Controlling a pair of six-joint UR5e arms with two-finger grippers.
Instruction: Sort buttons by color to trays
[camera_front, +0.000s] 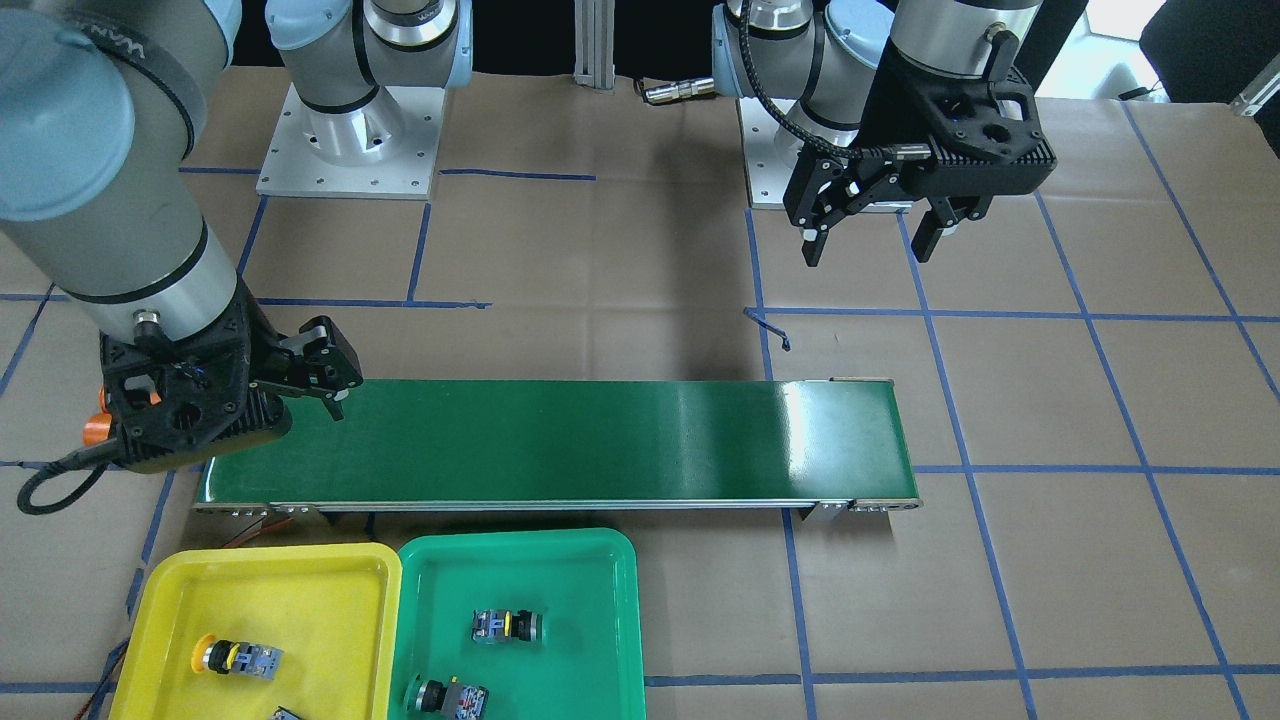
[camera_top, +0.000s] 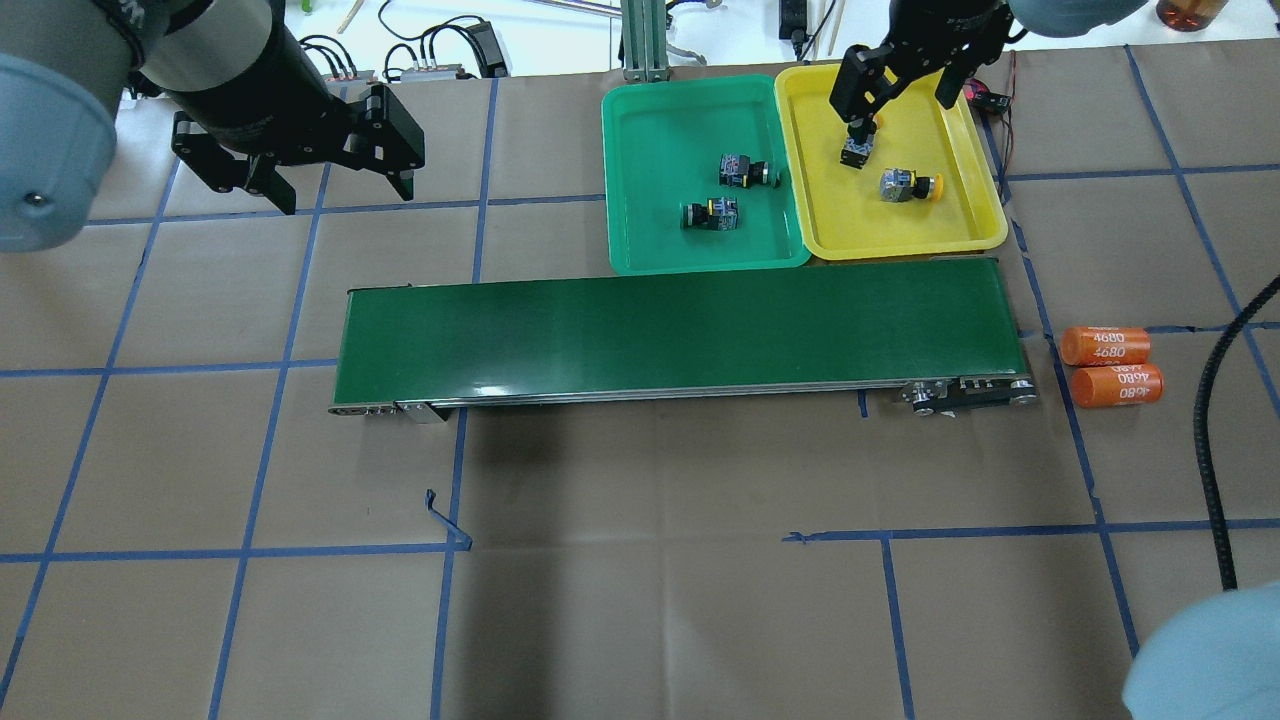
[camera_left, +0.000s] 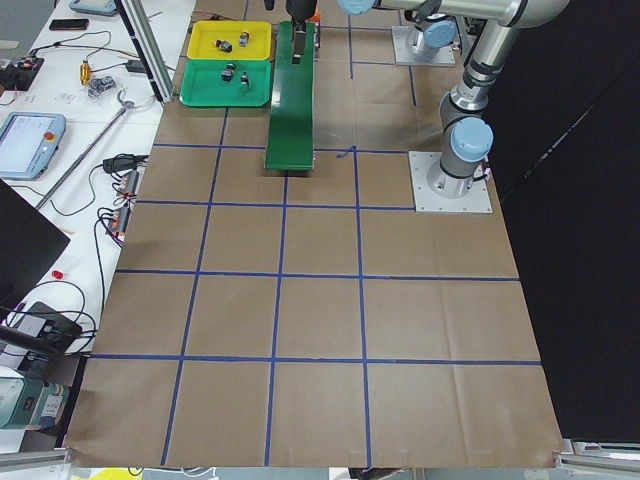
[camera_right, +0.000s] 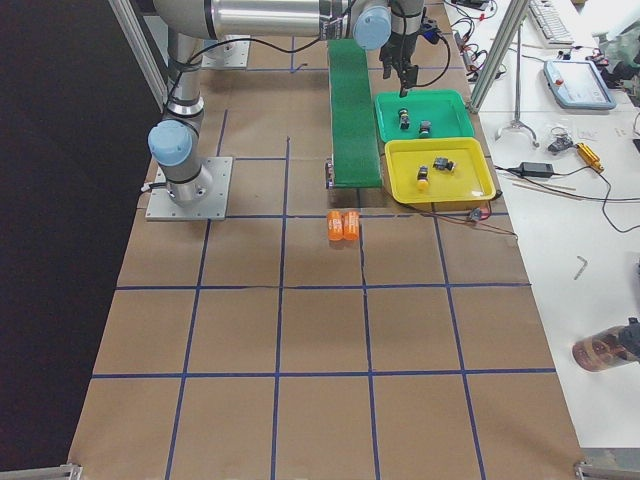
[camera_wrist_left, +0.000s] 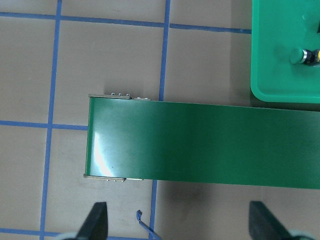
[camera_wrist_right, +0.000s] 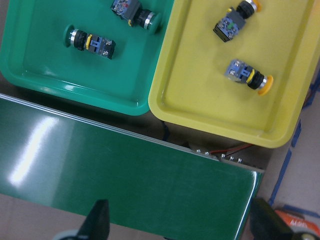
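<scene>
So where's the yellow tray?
Overhead view, upper right: the shallow yellow plastic tray sits beside the green plastic tray, beyond the dark green conveyor belt.

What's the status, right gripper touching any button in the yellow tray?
Apart. Right wrist view: the right gripper hangs open over the belt; even the nearer button lies in the yellow tray, with bare tray floor and belt between them.
</scene>
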